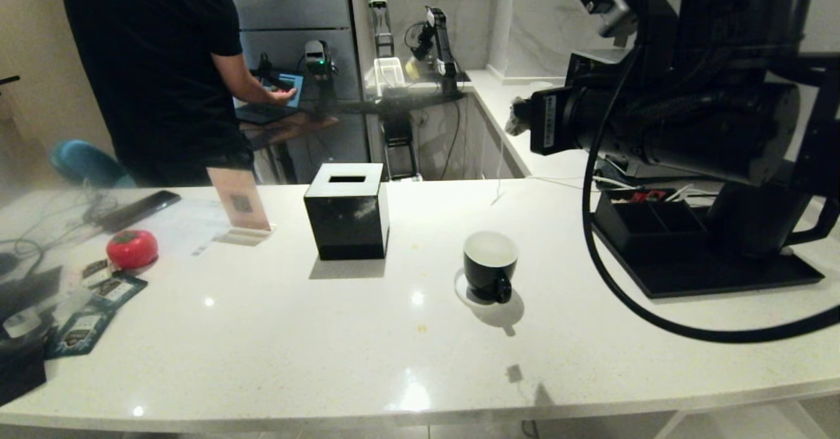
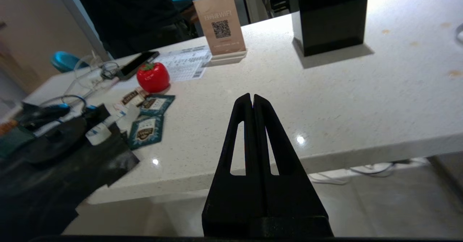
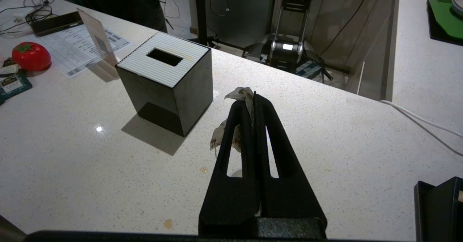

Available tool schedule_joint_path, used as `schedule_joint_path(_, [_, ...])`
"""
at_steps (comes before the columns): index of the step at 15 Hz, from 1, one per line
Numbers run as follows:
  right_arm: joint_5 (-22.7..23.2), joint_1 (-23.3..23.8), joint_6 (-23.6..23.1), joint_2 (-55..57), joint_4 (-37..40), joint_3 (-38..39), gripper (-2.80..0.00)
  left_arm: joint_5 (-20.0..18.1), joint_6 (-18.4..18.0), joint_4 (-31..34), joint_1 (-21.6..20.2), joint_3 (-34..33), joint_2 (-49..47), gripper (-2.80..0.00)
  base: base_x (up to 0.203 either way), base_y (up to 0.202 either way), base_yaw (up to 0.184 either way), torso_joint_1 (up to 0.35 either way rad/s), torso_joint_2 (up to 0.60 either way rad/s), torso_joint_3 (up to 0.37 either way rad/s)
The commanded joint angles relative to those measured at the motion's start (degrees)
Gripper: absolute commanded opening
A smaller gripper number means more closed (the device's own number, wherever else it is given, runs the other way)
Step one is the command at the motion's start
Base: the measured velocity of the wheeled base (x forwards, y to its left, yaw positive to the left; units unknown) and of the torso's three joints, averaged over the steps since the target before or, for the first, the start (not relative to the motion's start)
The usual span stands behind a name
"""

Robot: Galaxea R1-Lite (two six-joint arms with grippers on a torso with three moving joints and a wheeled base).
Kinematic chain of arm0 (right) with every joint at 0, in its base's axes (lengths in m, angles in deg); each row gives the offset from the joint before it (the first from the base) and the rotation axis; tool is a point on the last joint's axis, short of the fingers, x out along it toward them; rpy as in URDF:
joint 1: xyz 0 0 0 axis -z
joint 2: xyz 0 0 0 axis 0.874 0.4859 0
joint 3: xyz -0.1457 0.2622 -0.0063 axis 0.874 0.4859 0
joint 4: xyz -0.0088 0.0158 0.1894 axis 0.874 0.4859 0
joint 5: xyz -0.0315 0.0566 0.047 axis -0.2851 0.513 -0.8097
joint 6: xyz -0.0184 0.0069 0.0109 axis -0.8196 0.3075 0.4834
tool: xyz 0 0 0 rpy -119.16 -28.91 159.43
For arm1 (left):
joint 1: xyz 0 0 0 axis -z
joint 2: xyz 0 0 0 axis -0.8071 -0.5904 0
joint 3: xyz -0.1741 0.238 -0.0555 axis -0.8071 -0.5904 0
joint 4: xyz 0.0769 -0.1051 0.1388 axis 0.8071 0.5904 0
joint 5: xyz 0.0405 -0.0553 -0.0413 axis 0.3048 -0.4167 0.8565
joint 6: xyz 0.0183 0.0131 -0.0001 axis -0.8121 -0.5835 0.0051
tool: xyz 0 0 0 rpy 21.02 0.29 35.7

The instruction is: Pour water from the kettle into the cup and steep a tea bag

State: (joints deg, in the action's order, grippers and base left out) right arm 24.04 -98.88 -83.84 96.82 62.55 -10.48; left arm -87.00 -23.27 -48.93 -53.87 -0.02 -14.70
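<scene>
The right gripper (image 3: 253,96) is clenched on a crumpled, stained white tea bag (image 3: 241,94). The left gripper (image 2: 252,98) is clamped empty. The glossy black cup (image 1: 490,266) stands on the white counter (image 1: 262,334); the kettle is hidden.

Dim room; overhead lamps leave small bright glints on the speckled white stone worktop (image 1: 275,354). The glossy black cube tissue box (image 1: 346,212) and small glossy black mug (image 1: 490,266) cast soft shadows toward the near edge. The head view's left edge is hazy and blurred.
</scene>
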Motion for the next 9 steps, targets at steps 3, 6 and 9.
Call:
schedule_joint_path(3, [0.0, 0.1, 0.0, 0.6, -0.2, -0.5, -2.8, -0.2, 5.3, -2.8, -1.0, 8.2, -17.9, -2.8, 0.0, 0.0, 0.0, 0.0, 0.0, 0.0])
schedule_joint_path(6, [0.2, 0.1, 0.1, 1.9, -0.2, -1.4, -2.8, -0.3, 10.8, -8.3, -0.4, 15.2, -32.6, -2.8, 0.0, 0.0, 0.0, 0.0, 0.0, 0.0])
schedule_joint_path(9, [0.3, 0.0, 0.1, 4.9, -0.1, -5.7, -2.8, -0.2, 18.4, -10.1, 4.1, 22.0, -43.0, -2.8, 0.0, 0.0, 0.0, 0.0, 0.0, 0.0])
